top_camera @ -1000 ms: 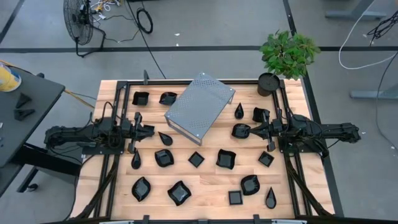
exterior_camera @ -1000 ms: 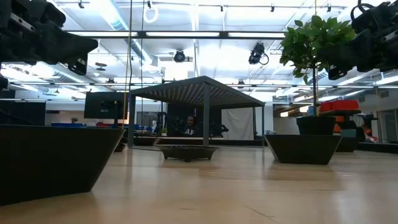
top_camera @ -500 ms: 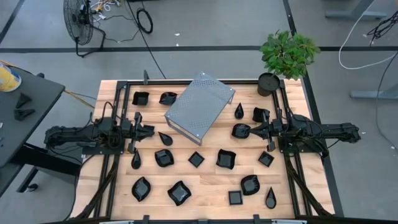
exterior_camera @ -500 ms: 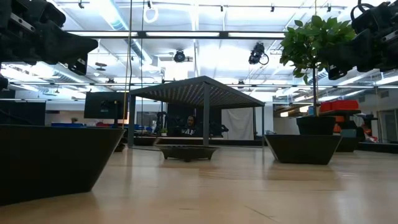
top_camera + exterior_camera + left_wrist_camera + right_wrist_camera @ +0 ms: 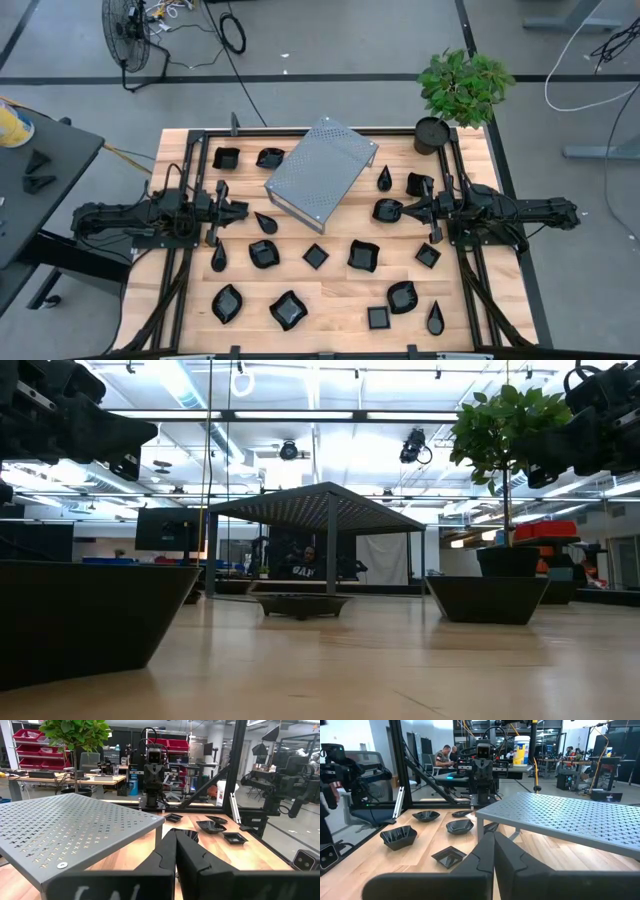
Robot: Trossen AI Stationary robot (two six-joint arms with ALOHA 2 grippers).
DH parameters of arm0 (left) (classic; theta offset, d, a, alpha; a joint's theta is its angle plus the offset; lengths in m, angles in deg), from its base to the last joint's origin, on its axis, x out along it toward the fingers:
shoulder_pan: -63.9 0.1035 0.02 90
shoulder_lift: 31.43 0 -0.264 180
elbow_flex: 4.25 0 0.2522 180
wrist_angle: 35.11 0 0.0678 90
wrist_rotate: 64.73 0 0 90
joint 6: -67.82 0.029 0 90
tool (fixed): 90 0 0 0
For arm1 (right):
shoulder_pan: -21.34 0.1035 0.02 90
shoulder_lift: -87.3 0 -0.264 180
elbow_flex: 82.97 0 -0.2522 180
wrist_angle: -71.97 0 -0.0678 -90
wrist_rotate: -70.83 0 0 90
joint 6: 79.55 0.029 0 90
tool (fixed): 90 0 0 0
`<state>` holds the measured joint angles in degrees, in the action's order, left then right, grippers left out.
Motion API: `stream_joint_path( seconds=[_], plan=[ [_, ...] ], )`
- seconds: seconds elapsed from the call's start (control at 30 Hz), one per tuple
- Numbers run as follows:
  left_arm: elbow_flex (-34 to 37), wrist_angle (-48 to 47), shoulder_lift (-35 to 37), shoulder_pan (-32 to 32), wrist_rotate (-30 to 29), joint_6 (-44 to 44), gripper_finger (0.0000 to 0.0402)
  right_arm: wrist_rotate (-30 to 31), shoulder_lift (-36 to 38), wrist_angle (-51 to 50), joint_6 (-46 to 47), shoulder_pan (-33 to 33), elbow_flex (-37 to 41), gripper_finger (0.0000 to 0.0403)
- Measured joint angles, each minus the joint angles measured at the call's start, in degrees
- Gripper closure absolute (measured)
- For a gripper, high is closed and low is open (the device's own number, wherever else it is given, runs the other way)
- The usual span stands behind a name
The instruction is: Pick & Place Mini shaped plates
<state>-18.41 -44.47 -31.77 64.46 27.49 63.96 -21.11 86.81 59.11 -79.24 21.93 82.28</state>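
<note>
Several mini shaped plates, small glossy black dishes, lie flat on the wooden table [image 5: 335, 285]. Among them are a teardrop one [image 5: 266, 221], a wavy-rimmed one [image 5: 387, 210] and a square one [image 5: 316, 255]. My left gripper [image 5: 241, 210] is shut and empty at the table's left, its tips pointing level toward the teardrop plate. In its wrist view the fingers [image 5: 175, 842] meet. My right gripper [image 5: 408, 208] is shut and empty at the right, beside the wavy-rimmed plate. In its wrist view the fingers [image 5: 493, 842] meet. In the low view both arms hang above the table.
A large grey perforated metal box [image 5: 321, 172] stands on legs at the table's far middle, between the two grippers. A round black pot with a green plant [image 5: 431, 135] stands at the far right corner. A black frame [image 5: 200, 160] runs along the table's edges. People sit in the room beyond.
</note>
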Motion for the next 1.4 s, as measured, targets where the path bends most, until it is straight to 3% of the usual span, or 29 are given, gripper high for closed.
stream_joint_path(
  seconds=[0.9,1.4],
  plan=[
    [0.02,0.07,-0.02,0.02,0.0,-0.13,0.0396,0.0,0.0,0.82,0.99,0.0,0.0,0.0394],
    [0.0,3.25,-0.02,-0.05,1.07,-8.63,0.0396,0.01,0.0,4.52,3.74,0.01,0.02,0.0394]
  ],
)
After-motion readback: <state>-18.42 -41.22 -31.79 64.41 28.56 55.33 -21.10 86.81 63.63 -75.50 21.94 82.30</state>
